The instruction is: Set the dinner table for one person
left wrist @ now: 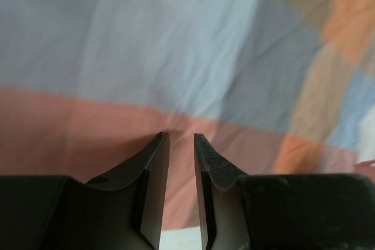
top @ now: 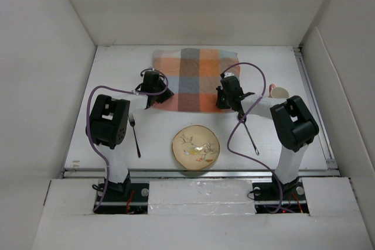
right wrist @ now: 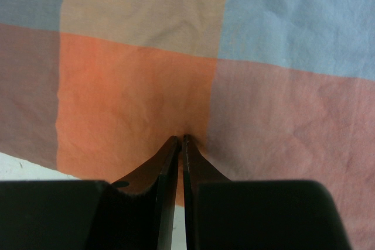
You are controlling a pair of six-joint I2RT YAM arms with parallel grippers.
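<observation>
Right tool (right wrist: 181,137) is pinched almost shut on the soft orange-and-blue-grey checked cloth (top: 196,77). It looks light and floppy, best taken at its near edge. Left tool (left wrist: 181,136) is open a narrow gap, holding nothing. The large white matte bench (top: 155,139) lies beneath everything, rigid and fixed.

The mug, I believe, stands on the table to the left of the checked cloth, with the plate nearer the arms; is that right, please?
Not quite. The mug stands to the right of the checked cloth, not the left. The top external view shows it on the dinner table, beyond the cloth's right edge. The plate is indeed nearer the arms.
</observation>
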